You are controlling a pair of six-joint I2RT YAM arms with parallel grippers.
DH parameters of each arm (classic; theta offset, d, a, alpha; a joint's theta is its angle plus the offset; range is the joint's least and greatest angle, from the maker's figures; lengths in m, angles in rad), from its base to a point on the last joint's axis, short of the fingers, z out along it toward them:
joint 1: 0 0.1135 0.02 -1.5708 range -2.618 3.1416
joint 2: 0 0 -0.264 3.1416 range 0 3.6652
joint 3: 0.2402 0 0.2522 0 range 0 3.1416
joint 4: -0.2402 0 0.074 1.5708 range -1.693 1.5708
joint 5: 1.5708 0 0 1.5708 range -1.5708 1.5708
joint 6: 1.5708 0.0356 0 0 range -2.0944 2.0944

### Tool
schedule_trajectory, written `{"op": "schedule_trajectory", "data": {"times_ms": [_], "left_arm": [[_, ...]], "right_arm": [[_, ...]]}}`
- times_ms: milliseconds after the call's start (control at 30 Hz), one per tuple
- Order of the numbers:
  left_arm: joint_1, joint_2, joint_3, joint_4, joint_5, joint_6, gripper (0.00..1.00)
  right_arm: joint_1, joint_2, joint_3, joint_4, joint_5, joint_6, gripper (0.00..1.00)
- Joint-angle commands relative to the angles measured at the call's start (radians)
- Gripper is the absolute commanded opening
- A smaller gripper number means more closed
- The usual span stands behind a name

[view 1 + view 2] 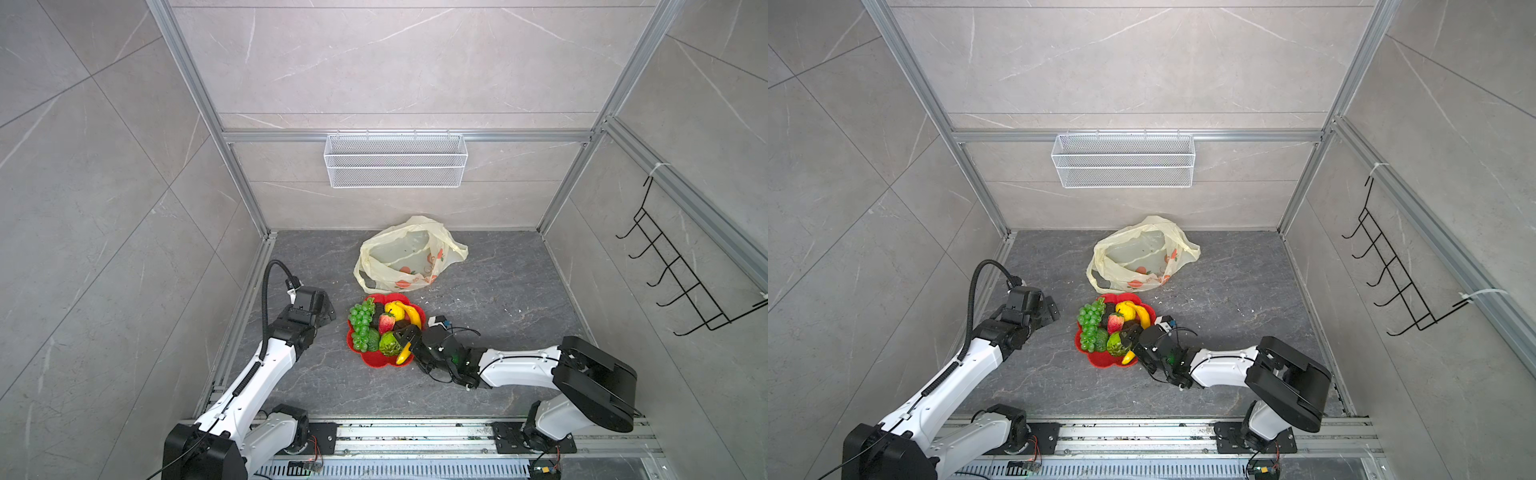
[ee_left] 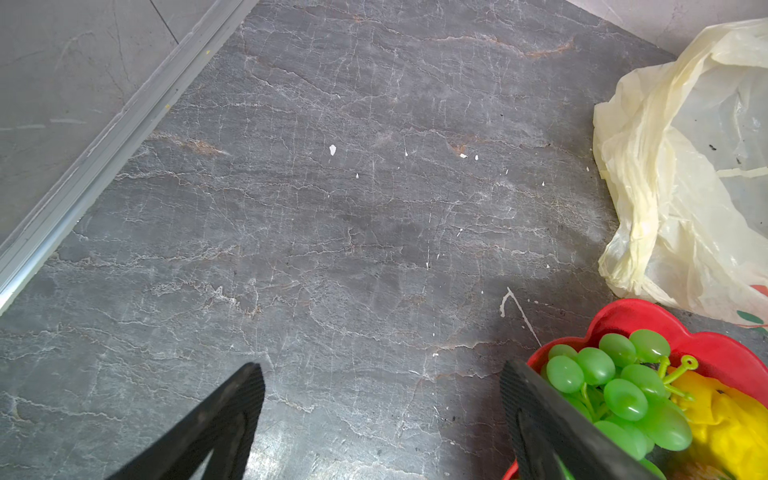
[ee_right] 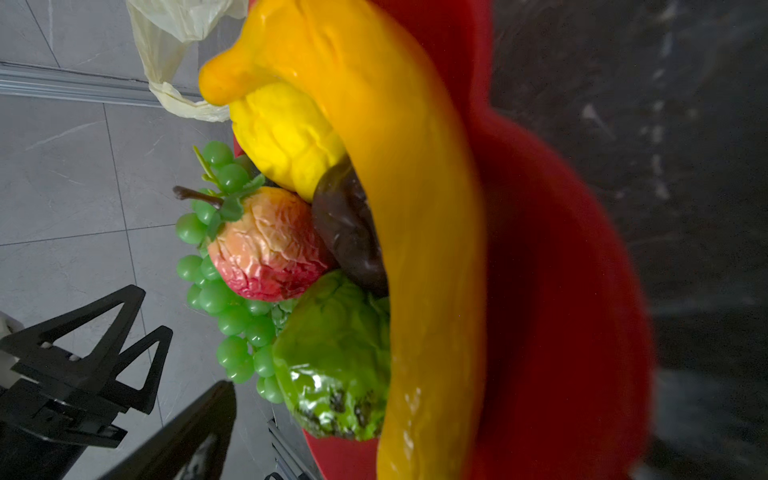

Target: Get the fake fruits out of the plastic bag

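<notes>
A grey stone counter sits inside pale tiled walls. The right gripper hangs wide open over the right side of the red plate. It is right by the yellow banana and is not squeezing it. The left gripper is open too and holds nothing. It hangs beside the plate, toward the counter's left edge. The fake fruits are piled on the plate in the middle of the counter. There are green grapes, a red and orange fruit with a brown stem and a lemon. The plastic bag lies near the back edge and looks empty. I think the job is about done.
</notes>
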Motion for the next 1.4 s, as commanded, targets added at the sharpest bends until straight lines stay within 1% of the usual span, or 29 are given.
{"op": "schedule_trajectory", "data": {"times_ms": [0, 67, 100, 200, 300, 400, 467, 500, 533, 567, 700, 800, 833, 900, 933, 967, 1000, 1067, 1100, 1167, 1200, 1300, 1367], "left_arm": [[0.009, -0.006, 0.026, 0.023, -0.051, -0.009, 0.92], [0.011, -0.008, 0.026, 0.041, -0.075, -0.002, 0.93], [0.015, -0.009, 0.024, 0.057, -0.106, 0.011, 0.93], [0.020, -0.010, 0.020, 0.082, -0.161, 0.042, 0.94], [0.026, -0.015, 0.014, 0.097, -0.224, 0.066, 0.95], [0.028, -0.032, -0.002, 0.118, -0.285, 0.078, 0.97], [0.027, -0.053, -0.023, 0.141, -0.336, 0.073, 0.97], [0.027, -0.067, -0.037, 0.158, -0.365, 0.075, 0.97], [0.027, -0.083, -0.052, 0.181, -0.385, 0.089, 0.97], [0.028, -0.100, -0.076, 0.226, -0.397, 0.123, 1.00], [0.029, -0.156, -0.177, 0.427, -0.448, 0.238, 1.00], [0.027, -0.158, -0.254, 0.584, -0.504, 0.318, 1.00], [0.028, -0.142, -0.268, 0.626, -0.513, 0.354, 1.00], [0.029, -0.096, -0.293, 0.694, -0.525, 0.425, 1.00], [0.029, -0.063, -0.306, 0.733, -0.536, 0.454, 1.00], [0.027, -0.032, -0.323, 0.775, -0.538, 0.478, 1.00], [0.029, 0.003, -0.351, 0.839, -0.523, 0.511, 1.00], [0.037, 0.067, -0.407, 0.966, -0.429, 0.573, 1.00], [0.049, 0.095, -0.428, 1.011, -0.374, 0.579, 1.00], [0.089, 0.133, -0.447, 1.069, -0.278, 0.570, 1.00], [0.095, 0.137, -0.443, 1.067, -0.249, 0.575, 1.00], [0.132, 0.171, -0.472, 1.194, -0.131, 0.620, 1.00], [0.147, 0.213, -0.452, 1.212, -0.085, 0.642, 1.00]], "right_arm": [[-0.003, -0.079, -0.042, -0.090, 0.026, -0.049, 1.00], [-0.004, -0.155, -0.052, -0.194, 0.050, -0.091, 1.00], [-0.006, -0.204, -0.053, -0.259, 0.068, -0.130, 1.00], [-0.020, -0.348, -0.029, -0.492, 0.144, -0.238, 1.00], [-0.044, -0.453, 0.027, -0.676, 0.231, -0.403, 1.00], [-0.070, -0.484, 0.146, -0.882, 0.373, -0.557, 1.00], [-0.078, -0.489, 0.200, -0.933, 0.474, -0.672, 1.00], [-0.081, -0.493, 0.213, -0.930, 0.521, -0.737, 1.00], [-0.084, -0.502, 0.214, -0.909, 0.572, -0.801, 1.00], [-0.088, -0.514, 0.211, -0.880, 0.602, -0.867, 1.00], [-0.130, -0.552, 0.181, -0.728, 0.692, -1.105, 1.00], [-0.179, -0.555, 0.131, -0.578, 0.777, -1.298, 1.00], [-0.202, -0.555, 0.101, -0.503, 0.793, -1.369, 1.00], [-0.254, -0.565, 0.041, -0.372, 0.764, -1.468, 1.00], [-0.291, -0.569, 0.015, -0.317, 0.734, -1.496, 1.00], [-0.322, -0.566, -0.003, -0.283, 0.704, -1.503, 1.00], [-0.377, -0.555, -0.021, -0.253, 0.672, -1.499, 1.00], [-0.458, -0.519, -0.042, -0.223, 0.622, -1.476, 1.00], [-0.496, -0.491, -0.065, -0.180, 0.603, -1.474, 1.00], [-0.567, -0.431, -0.100, -0.102, 0.548, -1.464, 1.00], [-0.599, -0.396, -0.115, -0.066, 0.491, -1.469, 1.00], [-0.650, -0.311, -0.176, 0.111, 0.461, -1.484, 1.00], [-0.678, -0.284, -0.210, 0.203, 0.460, -1.465, 1.00]]}}
